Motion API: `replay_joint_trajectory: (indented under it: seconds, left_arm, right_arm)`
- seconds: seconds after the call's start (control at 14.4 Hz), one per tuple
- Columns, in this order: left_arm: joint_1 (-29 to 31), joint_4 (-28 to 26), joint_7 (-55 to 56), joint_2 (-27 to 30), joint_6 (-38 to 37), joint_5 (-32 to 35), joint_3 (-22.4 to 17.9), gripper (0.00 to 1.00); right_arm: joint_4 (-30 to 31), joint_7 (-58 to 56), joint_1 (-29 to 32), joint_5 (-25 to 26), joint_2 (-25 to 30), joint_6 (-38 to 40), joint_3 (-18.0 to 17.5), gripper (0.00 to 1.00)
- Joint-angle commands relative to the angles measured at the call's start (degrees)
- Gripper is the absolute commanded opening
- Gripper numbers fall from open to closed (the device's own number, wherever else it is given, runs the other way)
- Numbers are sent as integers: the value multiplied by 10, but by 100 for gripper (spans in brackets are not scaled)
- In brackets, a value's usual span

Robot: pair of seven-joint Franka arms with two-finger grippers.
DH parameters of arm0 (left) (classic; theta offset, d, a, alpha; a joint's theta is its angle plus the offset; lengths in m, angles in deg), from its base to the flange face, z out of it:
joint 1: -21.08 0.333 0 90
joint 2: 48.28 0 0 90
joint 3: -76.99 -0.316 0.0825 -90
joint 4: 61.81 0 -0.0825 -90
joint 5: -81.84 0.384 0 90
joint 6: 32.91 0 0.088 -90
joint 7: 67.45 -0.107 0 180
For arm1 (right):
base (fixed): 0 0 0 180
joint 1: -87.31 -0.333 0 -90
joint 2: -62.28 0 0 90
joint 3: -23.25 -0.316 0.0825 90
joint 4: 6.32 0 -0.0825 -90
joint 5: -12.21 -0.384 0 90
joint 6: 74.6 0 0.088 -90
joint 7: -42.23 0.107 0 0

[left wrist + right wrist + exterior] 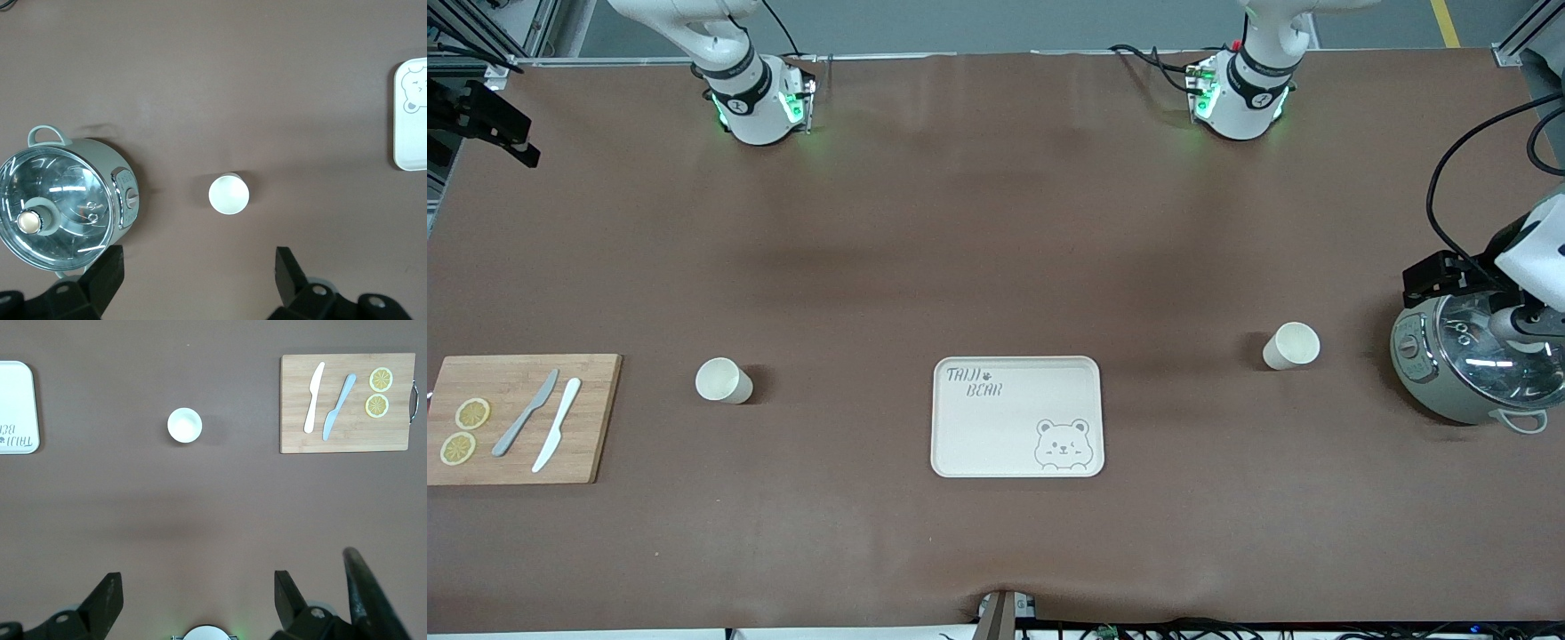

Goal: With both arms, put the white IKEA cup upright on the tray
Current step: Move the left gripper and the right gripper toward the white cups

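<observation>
The cream tray [1017, 449] with the bear drawing lies in the middle of the table, with nothing on it. Its edge shows in the left wrist view [410, 133] and the right wrist view [17, 407]. Two white cups stand upright on the table. One [723, 380] [185, 425] is toward the right arm's end, the other [1291, 346] [229, 194] toward the left arm's end. My left gripper [200, 252] is open and empty, high over the table near the second cup. My right gripper [197, 576] is open and empty, high over the table near its own base.
A wooden cutting board [587, 418] with two knives and two lemon slices lies at the right arm's end. A grey-green pot with a glass lid [1467, 364] stands at the left arm's end, partly under the left arm's hand [1525, 253].
</observation>
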Motion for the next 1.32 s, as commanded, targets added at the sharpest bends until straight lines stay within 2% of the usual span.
replay_joint_trajectory:
  seconds: [0.0,0.21,0.35,0.55,0.69,0.9,1.11,1.25]
  left_arm:
    - [-2,4,34,3,-1,-13,6,100]
    - [-11,-8,56,-21,6,-40,6,100]
    - [-8,-91,41,6,67,-33,6,100]
    - [6,-272,4,70,228,-33,6,100]
    - [24,-344,-57,84,287,-33,6,100]
    - [46,-403,-89,83,347,-33,6,100]
    - [60,-425,-121,60,372,-32,5,100]
    - [67,-460,-137,54,430,-29,5,100]
  right_arm:
    - [-7,0,6,8,-5,3,-7,100]
    - [-8,1,7,8,-5,2,-7,100]
    - [-8,0,9,8,-5,3,-7,100]
    - [-9,-1,8,9,-3,3,-7,100]
    - [-9,0,7,2,-3,6,-7,100]
    - [-8,1,3,-1,-5,2,-8,100]
    - [-8,-1,0,2,-12,4,-8,100]
    - [-7,-1,1,-2,-25,0,-9,100]
